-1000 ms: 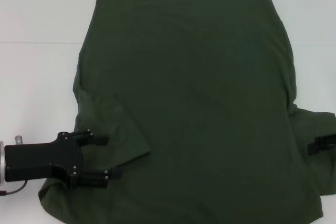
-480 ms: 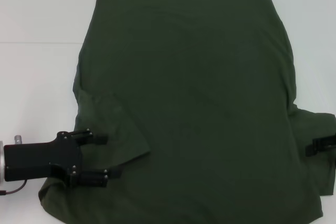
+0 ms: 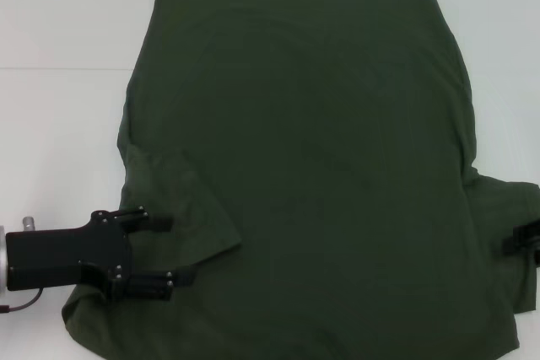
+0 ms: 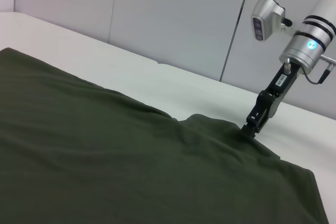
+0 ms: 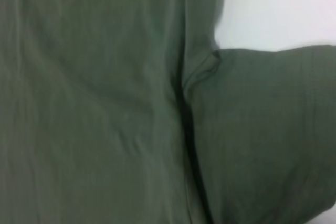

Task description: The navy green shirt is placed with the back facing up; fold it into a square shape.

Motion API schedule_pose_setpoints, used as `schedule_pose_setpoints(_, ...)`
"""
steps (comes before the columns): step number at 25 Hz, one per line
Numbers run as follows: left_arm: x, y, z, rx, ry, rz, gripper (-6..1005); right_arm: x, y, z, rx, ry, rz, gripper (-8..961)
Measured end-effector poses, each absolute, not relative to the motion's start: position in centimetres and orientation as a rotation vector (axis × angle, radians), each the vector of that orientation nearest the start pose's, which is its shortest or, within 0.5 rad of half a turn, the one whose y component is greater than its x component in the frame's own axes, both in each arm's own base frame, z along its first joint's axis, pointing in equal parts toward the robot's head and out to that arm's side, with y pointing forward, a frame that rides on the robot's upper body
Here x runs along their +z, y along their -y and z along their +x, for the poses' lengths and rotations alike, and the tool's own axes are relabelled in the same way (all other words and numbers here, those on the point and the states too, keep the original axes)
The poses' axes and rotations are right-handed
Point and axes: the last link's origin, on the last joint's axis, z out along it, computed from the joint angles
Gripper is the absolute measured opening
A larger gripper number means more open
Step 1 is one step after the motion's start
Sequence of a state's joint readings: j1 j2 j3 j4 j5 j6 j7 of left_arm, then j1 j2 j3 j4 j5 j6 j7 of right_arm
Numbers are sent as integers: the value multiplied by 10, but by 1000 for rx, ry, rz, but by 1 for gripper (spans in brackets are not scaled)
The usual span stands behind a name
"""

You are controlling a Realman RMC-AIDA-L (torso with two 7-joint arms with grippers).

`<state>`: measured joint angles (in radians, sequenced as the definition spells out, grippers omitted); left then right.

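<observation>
Left jaws spread over navy green shirt (image 3: 304, 174)

navy green shirt (image 3: 312, 174) covering most of white table (image 3: 59, 124), bare margins either side

1. From the head view I lost the shirt's (image 3: 312, 174) near hem and right sleeve past the frame edges.
2. The right gripper (image 3: 525, 238) was mostly cut off at the frame edge there; I could not judge its fingers.
3. My right wrist view showed cloth and some table, no fingers.
4. The left gripper's (image 3: 169, 249) lower finger blended into the dark sleeve.
5. I could not see the shirt's underside.
</observation>
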<state>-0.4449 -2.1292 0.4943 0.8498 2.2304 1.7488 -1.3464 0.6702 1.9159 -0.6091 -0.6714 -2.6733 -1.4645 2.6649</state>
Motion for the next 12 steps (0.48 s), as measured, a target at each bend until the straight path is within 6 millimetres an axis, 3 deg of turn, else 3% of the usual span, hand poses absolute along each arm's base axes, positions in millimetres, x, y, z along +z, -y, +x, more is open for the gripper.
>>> schedule_pose_setpoints(1, 21, -290, -289, -585, 606, -2764, 933, 64, -358, 330, -34, -2035, -1920, 706)
schedule_pose_setpoints(3, 21, -290, -289, -585, 606, -2764, 933, 64, -358, 330, -41, -2035, -1916, 497)
schedule_pose_setpoints(12, 22, -290, -289, -585, 608, -2761, 933, 63, -358, 330, -59, -2026, -1920, 304)
